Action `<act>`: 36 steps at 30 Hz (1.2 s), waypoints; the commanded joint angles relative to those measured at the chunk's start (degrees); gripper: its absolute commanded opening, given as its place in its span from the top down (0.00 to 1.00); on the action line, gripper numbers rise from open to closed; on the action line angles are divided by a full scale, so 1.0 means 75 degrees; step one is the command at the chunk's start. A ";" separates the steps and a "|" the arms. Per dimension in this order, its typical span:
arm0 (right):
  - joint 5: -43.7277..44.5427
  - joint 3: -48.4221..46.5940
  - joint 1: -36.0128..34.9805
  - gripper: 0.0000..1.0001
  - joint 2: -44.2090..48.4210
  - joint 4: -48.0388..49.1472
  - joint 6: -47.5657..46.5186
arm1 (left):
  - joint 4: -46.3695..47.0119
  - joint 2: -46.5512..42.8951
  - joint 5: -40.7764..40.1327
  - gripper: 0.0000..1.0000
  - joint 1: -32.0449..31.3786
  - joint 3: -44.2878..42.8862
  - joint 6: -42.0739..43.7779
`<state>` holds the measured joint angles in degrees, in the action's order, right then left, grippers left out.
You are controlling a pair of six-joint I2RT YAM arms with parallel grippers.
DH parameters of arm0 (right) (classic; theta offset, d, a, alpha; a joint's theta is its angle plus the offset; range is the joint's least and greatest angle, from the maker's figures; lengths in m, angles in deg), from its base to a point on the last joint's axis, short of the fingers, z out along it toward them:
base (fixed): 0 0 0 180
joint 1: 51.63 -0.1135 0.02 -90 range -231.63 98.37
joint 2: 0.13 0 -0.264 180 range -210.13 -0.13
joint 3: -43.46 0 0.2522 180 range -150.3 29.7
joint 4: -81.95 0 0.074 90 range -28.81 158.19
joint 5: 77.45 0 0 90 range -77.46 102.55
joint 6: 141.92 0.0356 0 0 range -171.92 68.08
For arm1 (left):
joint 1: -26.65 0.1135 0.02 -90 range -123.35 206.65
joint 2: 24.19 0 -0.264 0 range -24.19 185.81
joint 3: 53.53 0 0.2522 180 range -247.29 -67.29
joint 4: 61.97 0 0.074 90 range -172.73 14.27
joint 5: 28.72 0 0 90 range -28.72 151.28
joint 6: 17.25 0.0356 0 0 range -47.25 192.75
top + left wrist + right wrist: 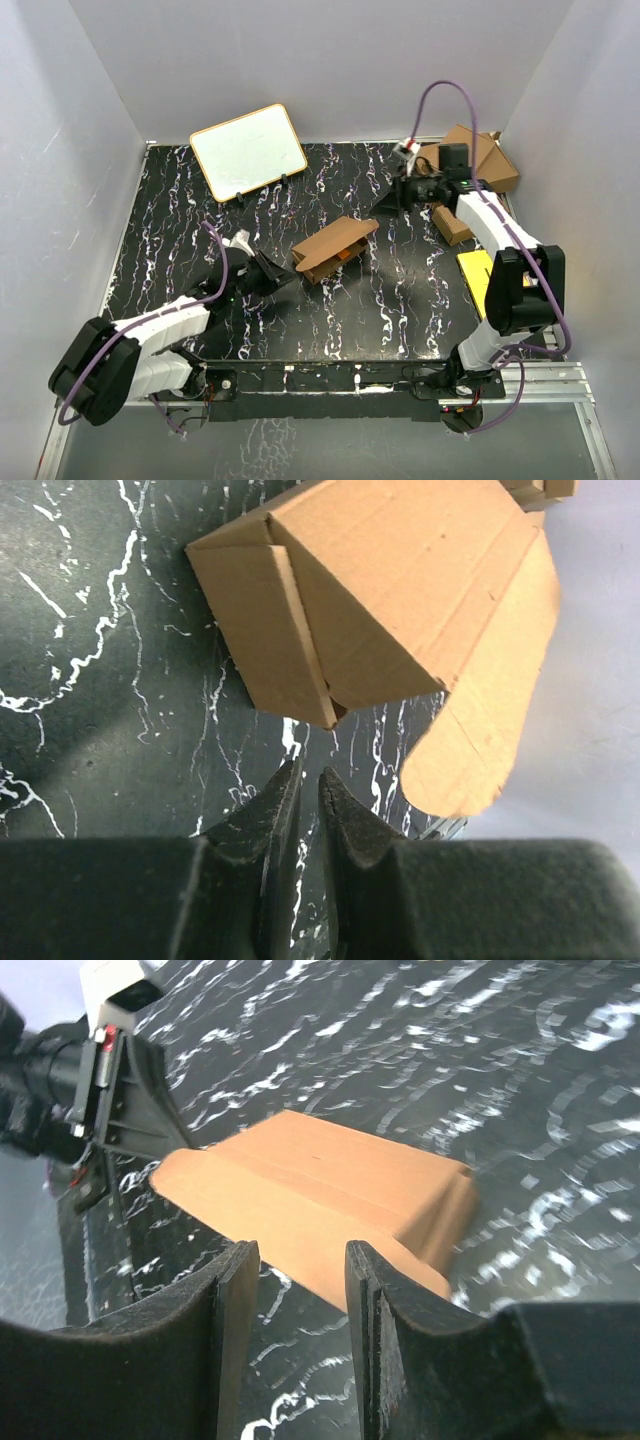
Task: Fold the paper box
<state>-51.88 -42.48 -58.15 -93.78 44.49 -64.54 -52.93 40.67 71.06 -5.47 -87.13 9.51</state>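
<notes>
Black marbled desk, paper box mid-desk partly folded with one rounded flap loose, looks light, stiff, creasable, best taken by that flap edge; left gripper nearly clenched, empty, right gripper parted, empty.

Your box lay mid-bench. Your left pincer sat just left of it, your right pincer behind and to its right. The board stood at back left, cartons at back right.
</notes>
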 commanded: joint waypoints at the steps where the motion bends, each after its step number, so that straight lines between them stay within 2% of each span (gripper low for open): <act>1: -0.0101 0.0510 0.1035 0.56 0.0373 0.1502 0.1121 | 0.0785 0.0417 -0.0455 0.88 -0.0066 -0.0099 -0.0307; 5: 0.0674 0.0605 0.1252 0.63 -0.0162 0.1636 0.1185 | 0.1227 0.0849 -0.0537 0.88 -0.0075 -0.0169 -0.0384; 12: 0.1016 -0.0060 0.1251 0.77 -0.1739 0.1129 0.1045 | 0.1268 0.1136 -0.0665 0.86 -0.0081 -0.0245 -0.0416; 18: 0.1236 -0.0204 0.0988 0.79 -0.2552 0.0999 0.0912 | 0.1253 0.1313 -0.0800 0.84 -0.0070 -0.0321 -0.0364; 24: 0.1268 -0.0046 0.0598 0.79 -0.2807 0.1063 0.0902 | 0.1050 0.1512 -0.0795 0.81 0.0006 -0.0637 -0.0128; 36: 0.0927 0.0725 0.0470 0.79 -0.2451 0.1456 0.0973 | 0.1085 0.2569 -0.0167 0.75 0.0251 -0.1488 0.0194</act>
<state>-42.90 -38.59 -54.37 -114.87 52.31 -57.40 -45.47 58.20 67.26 -3.96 -95.52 9.51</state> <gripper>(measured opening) 0.217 0.245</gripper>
